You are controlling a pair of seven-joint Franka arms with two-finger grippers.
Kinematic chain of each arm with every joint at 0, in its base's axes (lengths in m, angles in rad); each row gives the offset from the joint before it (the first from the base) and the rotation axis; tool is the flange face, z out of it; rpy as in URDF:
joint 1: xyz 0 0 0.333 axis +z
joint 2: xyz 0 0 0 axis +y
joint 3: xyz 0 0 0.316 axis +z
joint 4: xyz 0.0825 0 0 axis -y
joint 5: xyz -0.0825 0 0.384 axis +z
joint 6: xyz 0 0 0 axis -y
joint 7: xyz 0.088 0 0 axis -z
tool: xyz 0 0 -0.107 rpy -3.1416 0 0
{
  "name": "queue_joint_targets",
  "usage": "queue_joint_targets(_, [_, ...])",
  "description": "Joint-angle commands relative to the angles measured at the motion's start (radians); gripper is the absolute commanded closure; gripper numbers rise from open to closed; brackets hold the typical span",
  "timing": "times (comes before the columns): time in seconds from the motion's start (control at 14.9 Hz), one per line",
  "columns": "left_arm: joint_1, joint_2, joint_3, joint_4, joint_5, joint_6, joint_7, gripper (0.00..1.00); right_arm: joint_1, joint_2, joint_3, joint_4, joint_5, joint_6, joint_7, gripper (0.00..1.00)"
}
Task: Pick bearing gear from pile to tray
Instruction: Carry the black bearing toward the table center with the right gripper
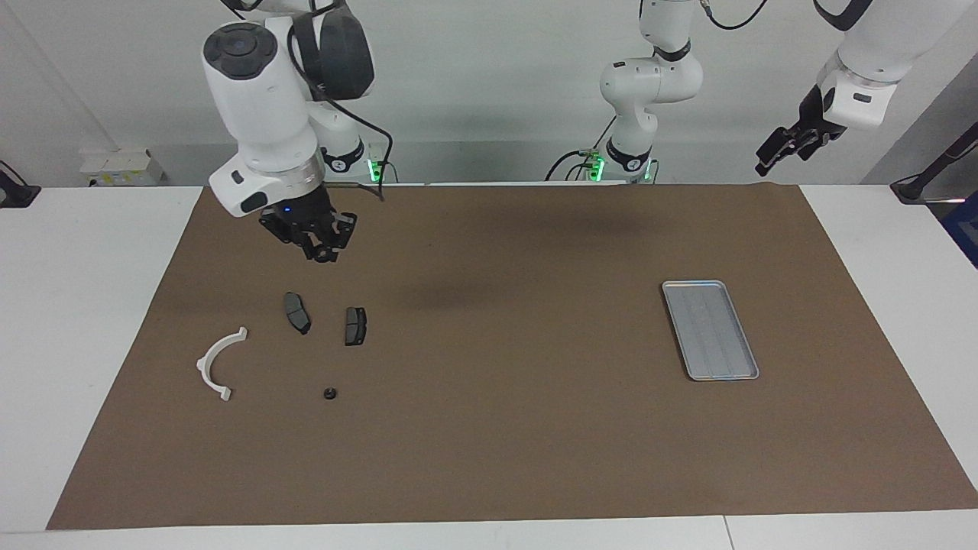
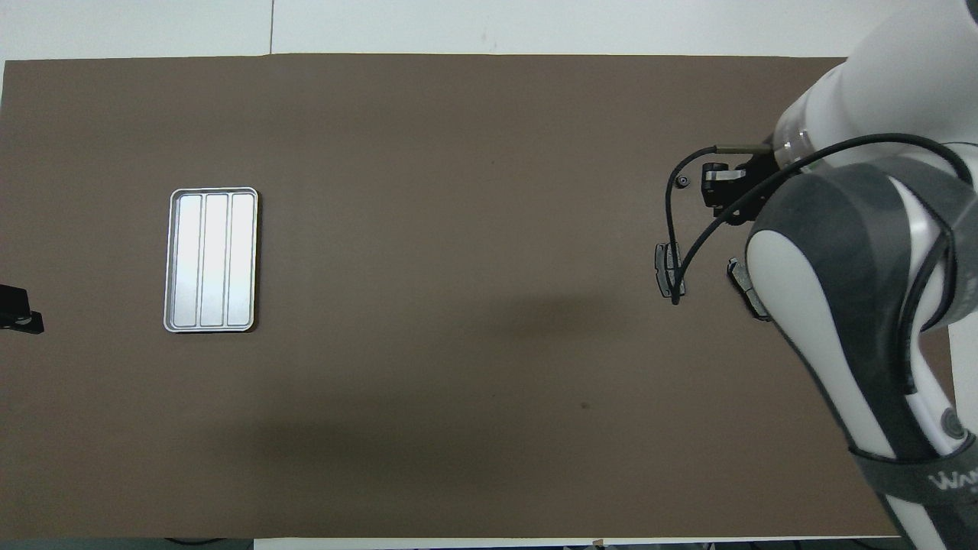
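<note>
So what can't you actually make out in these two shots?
- White arc: absent from the overhead view, where the right arm fills that corner.
- One brake pad: half covered by that arm in the overhead view.
- Small black piece: too tiny in either view to confirm it is the gear.
- Left gripper: cut off by the overhead edge.

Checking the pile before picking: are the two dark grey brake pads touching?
Apart. The facing view shows brown mat between the two dark grey brake pads.
</note>
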Motion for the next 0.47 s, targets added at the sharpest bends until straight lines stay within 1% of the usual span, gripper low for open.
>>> queue_joint_targets(0.0, [0.001,-0.069,-0.004,-0.120,-0.012,0.114,-0.001,0.00,0.073,-0.007,0.000,0.014,0.025,-0.017,0.168,1.00])
queue_joint_targets(0.13, [-0.001,-0.060,-0.004,-0.122,-0.021,0.132,-0.002,0.00,0.110,-0.014,0.012,0.005,0.026,-0.004,0.260,1.00])
queue_joint_targets(0.27, [-0.002,-0.054,-0.006,-0.132,-0.032,0.158,0.010,0.00,0.130,-0.016,0.024,-0.006,0.055,0.012,0.348,1.00])
queue_joint_targets(0.4, [-0.004,-0.054,-0.007,-0.145,-0.032,0.158,0.075,0.00,0.172,-0.018,0.026,-0.049,0.059,0.058,0.430,1.00])
